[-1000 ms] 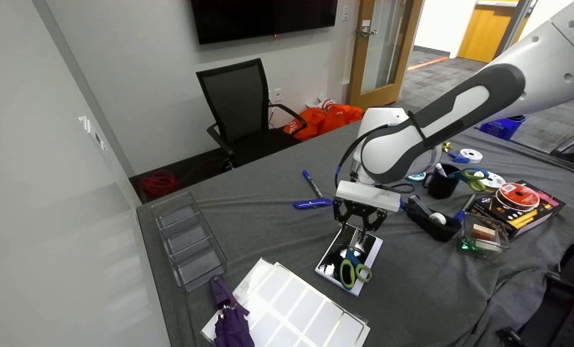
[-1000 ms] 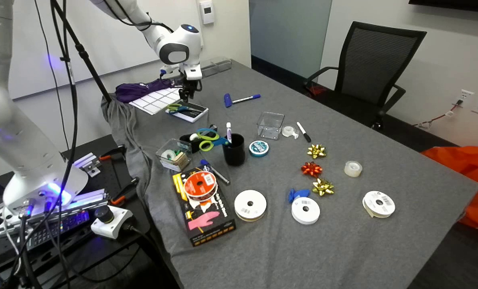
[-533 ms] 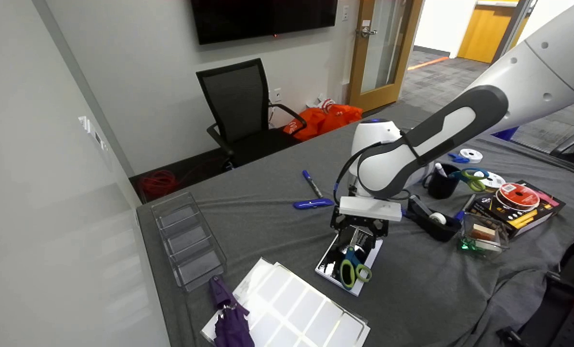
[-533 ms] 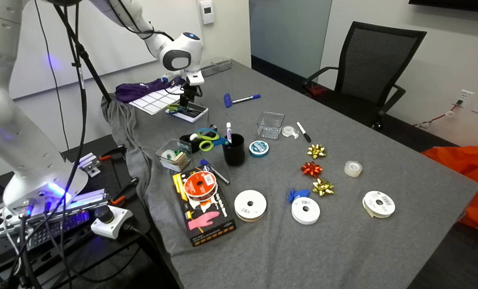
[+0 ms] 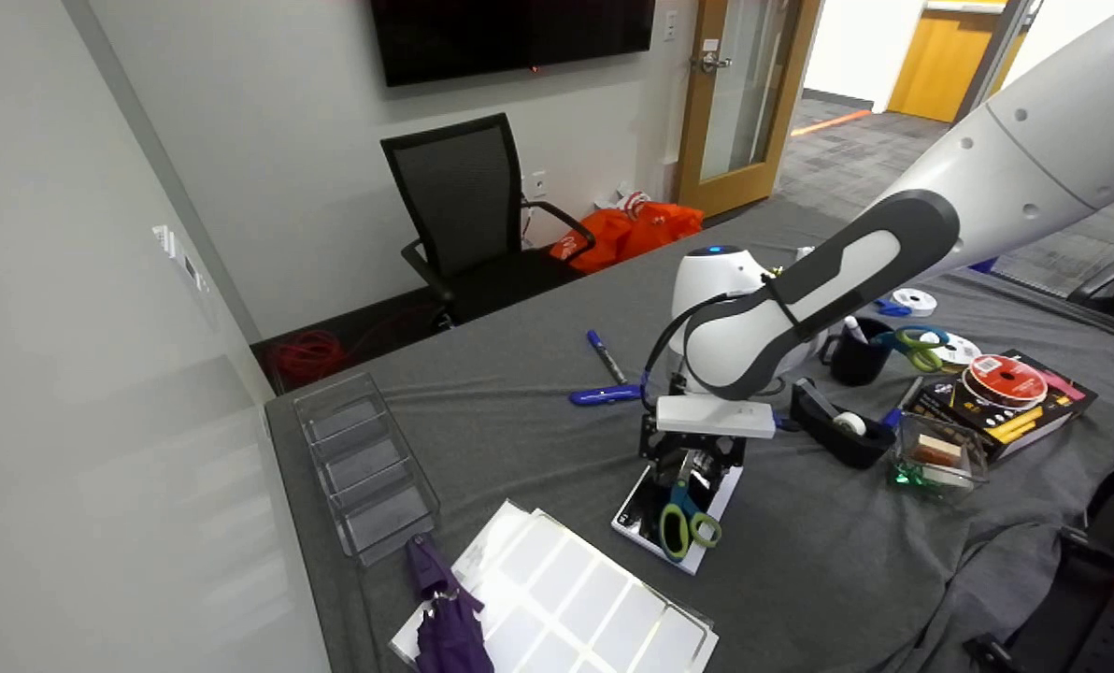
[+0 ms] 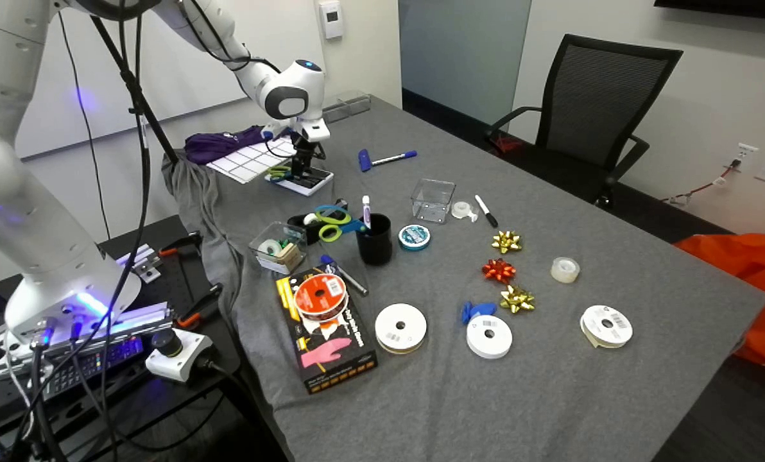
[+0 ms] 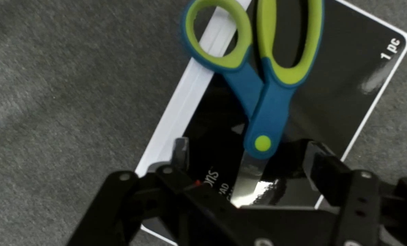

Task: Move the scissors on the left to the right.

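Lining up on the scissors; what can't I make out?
Scissors: blade tips hidden by the hand, wrist view.
Longer handle loop: cut off by top edge, wrist view.
Lettering on box beneath: partly covered by hand, wrist view.
Hand touching box or not: too small, dark on dark, both exterior views.

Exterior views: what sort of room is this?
Probably an office meeting room with a robot set up in it: there's a black wall-mounted screen, a mesh-backed office chair and a big cloth-covered table.

Gray tbl [image 6: 437, 276] w/ mug [image 6: 375, 244], blk box [image 6: 326, 337]
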Tool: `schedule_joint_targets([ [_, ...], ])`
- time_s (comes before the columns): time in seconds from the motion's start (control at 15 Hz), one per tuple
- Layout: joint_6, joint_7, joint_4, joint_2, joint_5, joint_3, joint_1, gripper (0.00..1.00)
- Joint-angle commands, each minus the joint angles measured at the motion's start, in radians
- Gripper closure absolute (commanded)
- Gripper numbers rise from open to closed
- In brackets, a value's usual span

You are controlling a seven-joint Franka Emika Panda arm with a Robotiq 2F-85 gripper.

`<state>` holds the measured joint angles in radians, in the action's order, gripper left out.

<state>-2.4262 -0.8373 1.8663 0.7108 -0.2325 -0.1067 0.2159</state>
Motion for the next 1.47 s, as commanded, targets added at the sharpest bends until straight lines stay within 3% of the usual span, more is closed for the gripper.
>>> schedule_joint_targets([
  [0.0,0.030,0.019,-0.034,0.030,-0.021,0.005,0.008,0.44],
  [0.53,0.044,0.004,-0.056,0.037,-0.026,0.012,0.012,0.98],
  [1.07,0.068,-0.019,-0.064,0.041,-0.020,0.021,0.018,0.95],
  [1.4,0.060,-0.076,-0.011,-0.023,-0.034,0.018,0.016,0.95],
])
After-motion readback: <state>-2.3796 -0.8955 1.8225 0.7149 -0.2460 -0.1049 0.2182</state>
